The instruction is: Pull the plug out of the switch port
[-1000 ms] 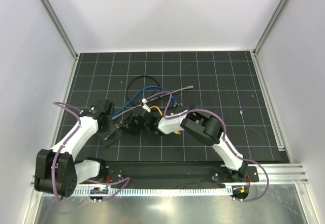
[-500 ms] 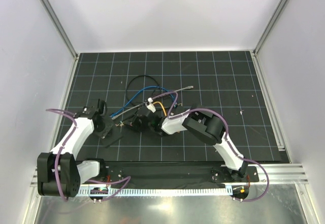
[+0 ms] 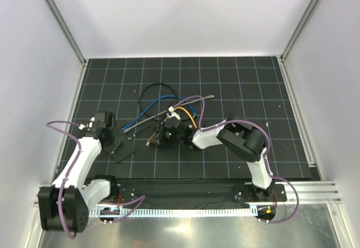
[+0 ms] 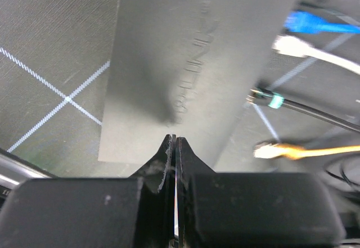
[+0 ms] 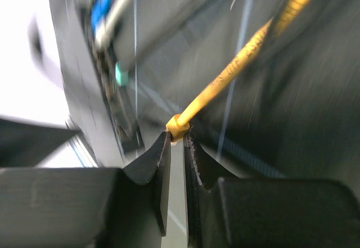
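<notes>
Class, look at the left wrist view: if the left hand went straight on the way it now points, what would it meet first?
The switch. The shut left hand aims at its flat top, just past the near edge, with nothing in between. Whether the tips already touch it is unclear.

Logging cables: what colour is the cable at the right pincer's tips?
Yellow-orange cable; the right wrist view shows it best.
</notes>
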`<action>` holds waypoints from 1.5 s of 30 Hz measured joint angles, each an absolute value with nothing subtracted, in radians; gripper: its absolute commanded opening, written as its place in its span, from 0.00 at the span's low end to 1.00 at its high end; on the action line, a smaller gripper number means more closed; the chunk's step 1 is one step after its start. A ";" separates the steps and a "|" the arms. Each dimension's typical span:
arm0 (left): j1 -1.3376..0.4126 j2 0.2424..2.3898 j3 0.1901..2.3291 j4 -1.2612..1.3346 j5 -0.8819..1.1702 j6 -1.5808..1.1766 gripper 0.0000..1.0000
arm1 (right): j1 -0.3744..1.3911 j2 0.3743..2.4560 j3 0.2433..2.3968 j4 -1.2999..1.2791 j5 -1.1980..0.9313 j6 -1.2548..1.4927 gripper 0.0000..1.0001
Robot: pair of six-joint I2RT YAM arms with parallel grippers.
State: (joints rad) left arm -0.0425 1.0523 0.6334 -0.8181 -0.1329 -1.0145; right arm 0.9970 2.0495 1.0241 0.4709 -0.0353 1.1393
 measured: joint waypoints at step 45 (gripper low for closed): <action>-0.043 0.837 0.789 -0.771 0.084 -0.805 0.11 | -0.160 1.474 0.954 -0.145 -0.512 1.074 0.02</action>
